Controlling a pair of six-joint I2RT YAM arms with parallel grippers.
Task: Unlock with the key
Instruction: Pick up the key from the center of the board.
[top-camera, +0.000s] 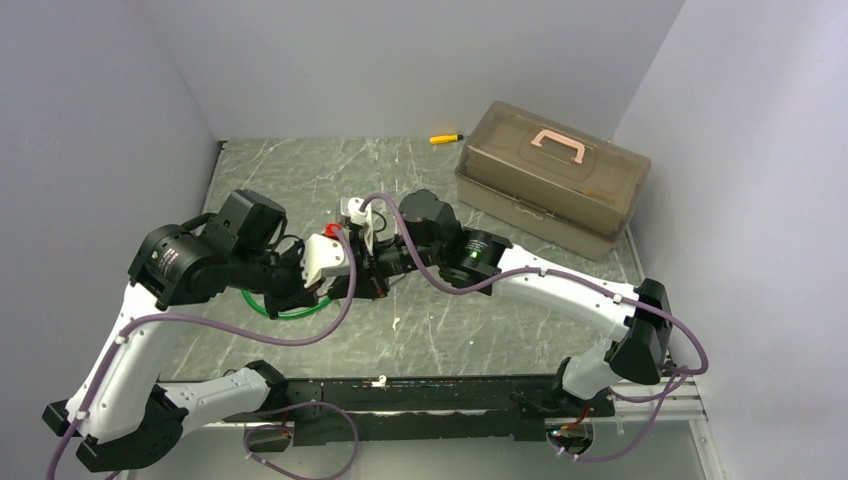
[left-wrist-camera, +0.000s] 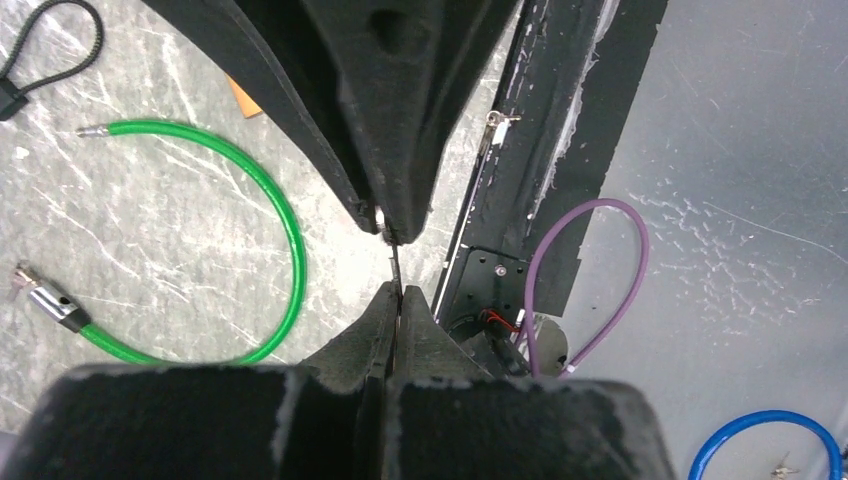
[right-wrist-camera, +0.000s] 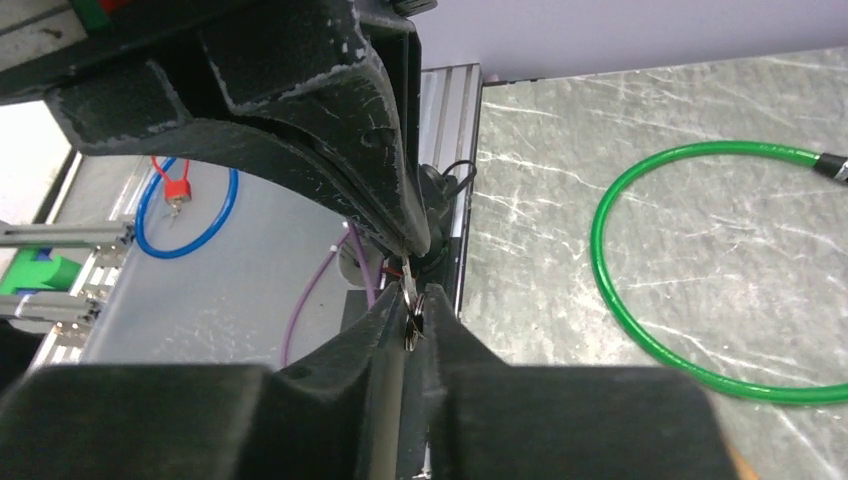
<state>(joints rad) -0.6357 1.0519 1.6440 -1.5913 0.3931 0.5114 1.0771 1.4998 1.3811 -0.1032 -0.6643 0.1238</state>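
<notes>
Marbled tabletop (top-camera: 450, 330), key (left-wrist-camera: 393, 262) lying lengthwise between left fingers (left-wrist-camera: 428, 335) and right fingers (left-wrist-camera: 400, 150), both pairs clamped on it

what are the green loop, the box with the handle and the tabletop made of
Green loop: probably plastic-coated cable, glossy, with metal end fittings.
Box: translucent smoky-brown plastic, pinkish handle.
Tabletop: looks like grey-green marble with white veins, possibly a printed laminate.

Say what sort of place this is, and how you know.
Probably a robotics lab test cell: left arm and right arm bolted at the near edge of a marbled table, plain walls boxing it in, and props like a green cable loop and a lidded plastic box.
</notes>
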